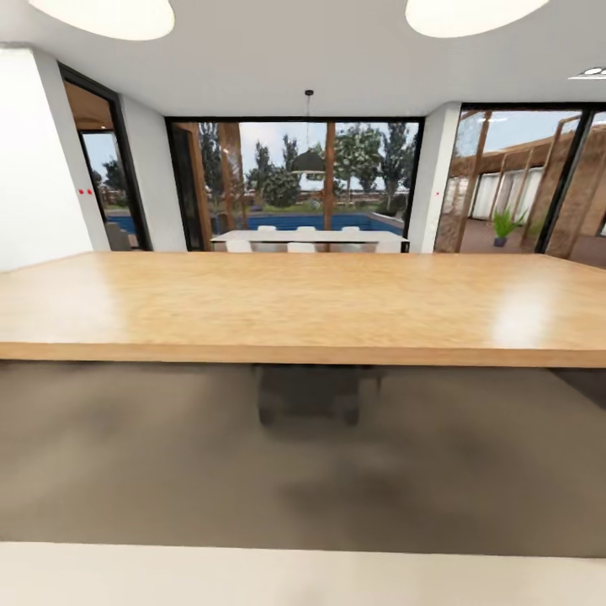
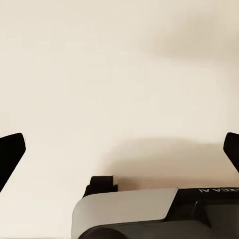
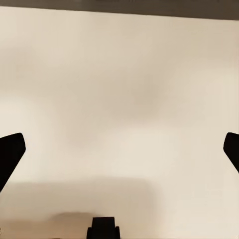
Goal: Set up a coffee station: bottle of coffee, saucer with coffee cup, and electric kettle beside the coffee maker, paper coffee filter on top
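None of the coffee things are in sight. In the left wrist view my left gripper [image 2: 119,149] is open, its two black fingertips [image 2: 11,152] far apart at the picture's sides, over a plain cream surface [image 2: 119,74]. Part of the robot's grey and black body [image 2: 149,214] lies under it. In the right wrist view my right gripper [image 3: 119,149] is open as well, with black fingertips [image 3: 11,152] wide apart over the same cream surface [image 3: 119,74]. Nothing sits between either pair of fingers.
In the head view a long bare wooden table [image 1: 303,303] spans the room ahead, with a dark grey front panel below it. The cream floor [image 1: 303,576] runs along the near edge. Beyond stand a white dining table with chairs [image 1: 307,240] and large windows.
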Tool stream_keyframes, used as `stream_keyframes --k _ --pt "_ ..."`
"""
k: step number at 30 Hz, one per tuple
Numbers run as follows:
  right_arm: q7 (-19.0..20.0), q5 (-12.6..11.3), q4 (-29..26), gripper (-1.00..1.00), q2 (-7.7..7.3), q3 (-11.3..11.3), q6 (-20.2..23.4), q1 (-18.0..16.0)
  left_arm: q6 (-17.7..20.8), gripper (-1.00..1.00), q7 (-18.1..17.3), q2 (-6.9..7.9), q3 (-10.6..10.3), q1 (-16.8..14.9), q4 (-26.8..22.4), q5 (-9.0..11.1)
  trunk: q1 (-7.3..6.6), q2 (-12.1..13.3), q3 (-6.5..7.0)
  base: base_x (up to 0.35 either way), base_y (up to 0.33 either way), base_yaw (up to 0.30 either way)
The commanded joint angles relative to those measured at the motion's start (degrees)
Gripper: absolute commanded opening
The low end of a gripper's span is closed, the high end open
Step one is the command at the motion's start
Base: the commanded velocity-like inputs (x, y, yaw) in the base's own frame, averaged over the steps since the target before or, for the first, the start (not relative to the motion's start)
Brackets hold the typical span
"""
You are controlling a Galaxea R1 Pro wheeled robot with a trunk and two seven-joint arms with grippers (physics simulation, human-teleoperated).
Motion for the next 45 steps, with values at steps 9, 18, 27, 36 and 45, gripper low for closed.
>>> stream_keyframes --k 9,18,27,36,45 --pt "-0.1 0.0 0.0 1.00 0.04 0.0 -0.2 0.0 0.0 1.00 -0.1 -0.02 0.0 0.0 -0.1 0.0 0.00 0.0 -0.05 0.000 0.000 0.269" --pt "-0.1 0.1 0.0 1.00 0.10 0.1 -0.1 0.0 0.0 1.00 -0.1 -0.02 0.0 0.0 -0.1 0.0 0.00 0.0 -0.05 0.000 0.000 0.275" --pt "0.0 0.1 0.4 1.00 0.44 0.0 0.0 0.1 0.0 1.00 -0.1 -0.09 -0.1 0.0 -0.1 0.0 0.00 0.0 -0.05 0.000 0.000 0.276" --pt "0.0 0.1 0.4 1.00 0.49 0.0 0.0 0.1 0.0 1.00 -0.1 -0.11 -0.2 0.0 -0.1 0.0 0.00 0.0 -0.05 0.000 0.000 0.275" --pt "0.0 0.1 0.4 1.00 0.53 0.0 0.0 0.1 0.0 1.00 -0.1 -0.11 -0.2 0.0 -0.1 0.0 0.00 0.0 -0.05 0.000 0.000 0.275"
